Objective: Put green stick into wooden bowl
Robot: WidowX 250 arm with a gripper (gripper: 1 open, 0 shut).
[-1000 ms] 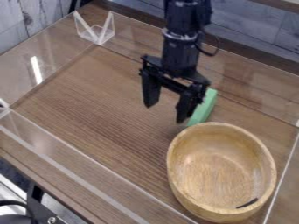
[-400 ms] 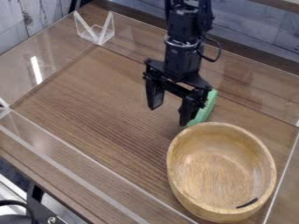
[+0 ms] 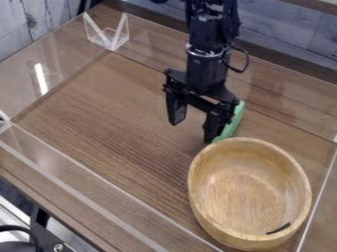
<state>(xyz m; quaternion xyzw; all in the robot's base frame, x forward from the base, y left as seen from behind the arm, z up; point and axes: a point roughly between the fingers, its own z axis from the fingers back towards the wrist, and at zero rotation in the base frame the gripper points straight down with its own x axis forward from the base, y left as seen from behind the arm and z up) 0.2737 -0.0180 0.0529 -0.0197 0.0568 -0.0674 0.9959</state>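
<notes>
Grained wood table (image 3: 105, 113), round tan wooden bowl (image 3: 250, 192), flat green stick (image 3: 234, 120)

The single black arm comes down from the top of the view, its wrist held nearly vertical so the gripper (image 3: 194, 115) points straight down. The 2 dark fingers (image 3: 172, 106) hang spread wide apart, with an empty gap showing between them. A cable loops beside the wrist on the right.
</notes>
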